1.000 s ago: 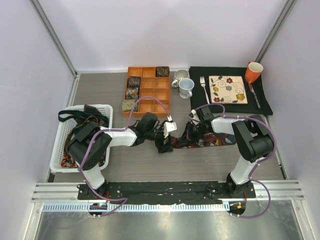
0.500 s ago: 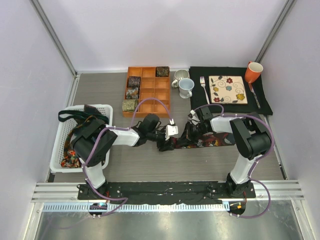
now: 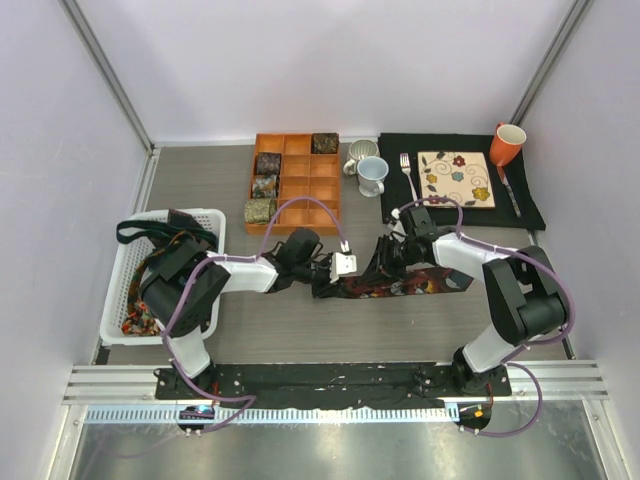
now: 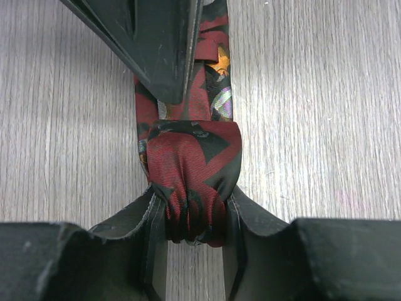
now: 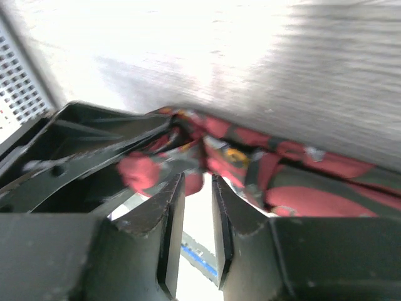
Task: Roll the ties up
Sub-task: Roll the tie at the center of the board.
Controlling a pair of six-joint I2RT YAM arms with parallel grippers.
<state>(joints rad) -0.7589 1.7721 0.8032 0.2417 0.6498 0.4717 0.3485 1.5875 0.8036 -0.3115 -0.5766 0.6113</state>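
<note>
Left wrist view, left tool point(image 4: 195, 210) pinching rolled maroon tie point(image 4: 194, 160)

Overhead looks down; close wrist views share tie point(image 4: 194, 182).

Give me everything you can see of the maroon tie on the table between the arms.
The maroon tie is silky-looking woven fabric, dark red with black shapes and small orange motifs. It lies flat along the table between the arms, its left end folded into a small roll. The left hand pinches that roll, a finger on each side. The right hand sits close by, jaws slightly apart, holding nothing.
</note>
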